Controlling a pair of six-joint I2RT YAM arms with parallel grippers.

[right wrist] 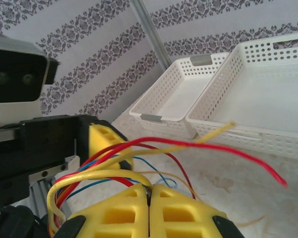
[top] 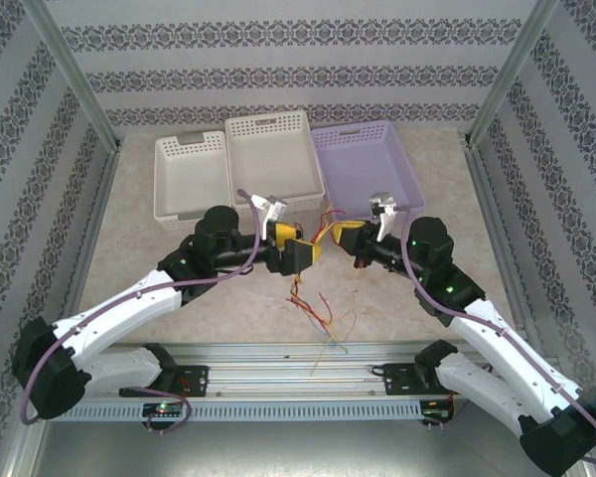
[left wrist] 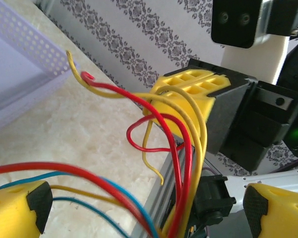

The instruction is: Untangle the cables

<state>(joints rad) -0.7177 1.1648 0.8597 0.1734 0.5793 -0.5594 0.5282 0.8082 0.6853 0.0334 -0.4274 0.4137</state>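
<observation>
Marbled desk: right end effector clamps the cables — left end effector gapes around them; likely next, regrip one strand.

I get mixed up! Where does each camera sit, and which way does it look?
Top external: sits above and behind the arms, looking down on the table and cables; left arm and right arm show.
Left wrist: rides the left arm, facing the right gripper and purple basket; its own left gripper, open, at the bottom.
Right wrist: rides the right arm, facing the left gripper and white baskets; its own fingers, shut on the cables.
Shared: both wrist views see the cables.
</observation>
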